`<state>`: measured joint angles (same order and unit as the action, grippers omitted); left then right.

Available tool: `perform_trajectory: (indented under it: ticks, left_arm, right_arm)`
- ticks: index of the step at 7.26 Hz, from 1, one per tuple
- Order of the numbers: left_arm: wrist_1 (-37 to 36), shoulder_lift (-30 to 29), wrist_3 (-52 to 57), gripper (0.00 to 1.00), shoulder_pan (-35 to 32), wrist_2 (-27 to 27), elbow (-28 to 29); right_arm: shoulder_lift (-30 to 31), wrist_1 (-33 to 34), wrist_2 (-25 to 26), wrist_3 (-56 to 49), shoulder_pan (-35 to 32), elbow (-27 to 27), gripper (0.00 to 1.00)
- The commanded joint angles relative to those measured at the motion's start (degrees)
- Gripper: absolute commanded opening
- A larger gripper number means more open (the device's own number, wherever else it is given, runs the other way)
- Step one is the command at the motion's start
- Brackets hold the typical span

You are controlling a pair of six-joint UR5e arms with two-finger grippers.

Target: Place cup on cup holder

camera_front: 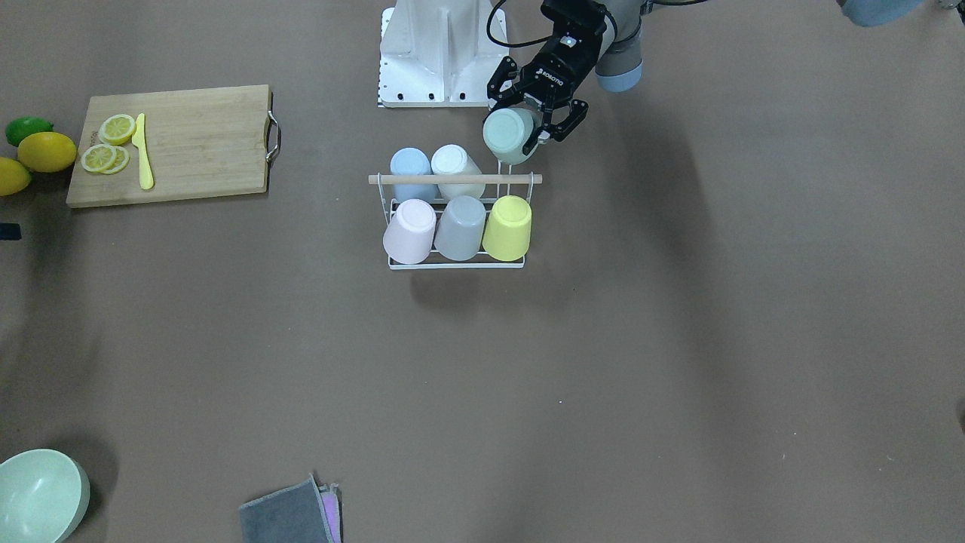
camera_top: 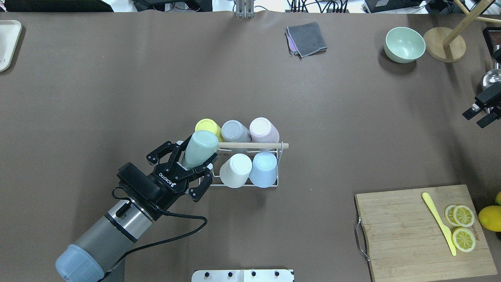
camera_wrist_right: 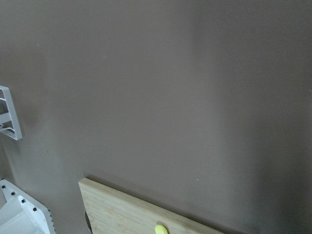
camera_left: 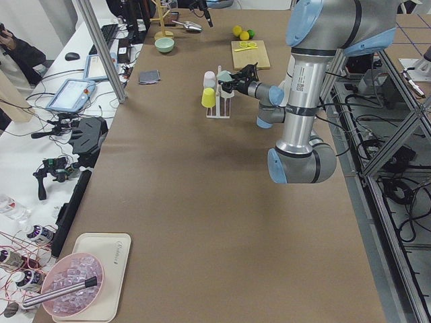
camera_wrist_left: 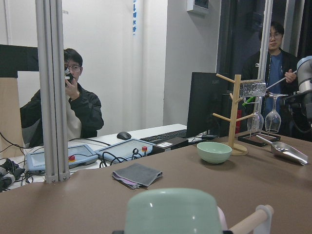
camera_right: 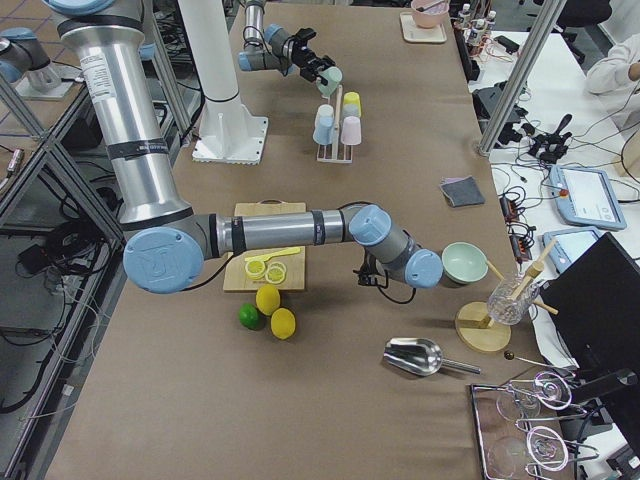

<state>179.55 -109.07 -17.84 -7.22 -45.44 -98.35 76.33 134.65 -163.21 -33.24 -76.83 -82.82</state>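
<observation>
Nearest the robot, at the near left corner of the cup holder [camera_top: 258,145], the left gripper [camera_top: 195,156] is pinching a mint green cup [camera_top: 201,145] by its sides. The cup is tilting, its closed bottom pointing away from the robot and held just clear of the left end of the holder's wooden rod. The gripper body is hiding the cup's mouth, so whether it is sitting over a prong cannot be told.

Two cups are hanging upside down in the holder's near row beside the green one: a white cup [camera_top: 235,170], then a blue cup [camera_top: 264,174]. Beyond the rod, the far row is carrying a yellow cup [camera_top: 207,126], a grey cup [camera_top: 235,131] and a pink cup [camera_top: 263,130].

Well to the right of the holder, a cutting board [camera_top: 411,231] is bearing lemon slices [camera_top: 464,239] and a yellow knife [camera_top: 438,221]. The right gripper [camera_top: 477,118] is showing only partly at the overhead view's right edge, its fingertips looking spread with nothing between them.

Far beyond the holder, a folded grey cloth [camera_top: 307,38] and a pale green bowl [camera_top: 404,44] are lying.
</observation>
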Motion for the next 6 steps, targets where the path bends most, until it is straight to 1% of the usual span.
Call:
perform_trajectory:
  ticks: [1,2,3,4,5,6]
  left_arm:
    - [0.01,-0.18,0.00,0.00,0.10,0.00,0.26]
    - [0.01,-0.44,0.00,0.00,0.19,0.09,0.61]
    - [0.01,-1.31,0.00,0.00,0.36,0.09,1.66]
    - [0.01,-1.32,0.00,0.00,0.45,0.09,1.75]
    - [0.09,-1.32,0.00,0.00,0.45,0.09,1.75]
    - [0.09,-1.32,0.00,0.00,0.97,0.18,1.75]
  right_arm:
    - [0.92,-4.19,9.26,10.15,-0.08,-3.48,0.99]
    - [1.01,-5.70,12.19,12.73,-0.08,-3.49,0.99]
    - [1.36,-9.98,16.31,15.02,-0.08,-3.66,0.99]
    - [3.10,-16.02,19.04,16.96,-0.08,-3.93,0.99]
    - [4.69,-22.52,19.16,18.46,-0.16,-3.93,0.99]
    - [5.83,-27.63,19.25,19.25,-0.16,-3.93,0.99]
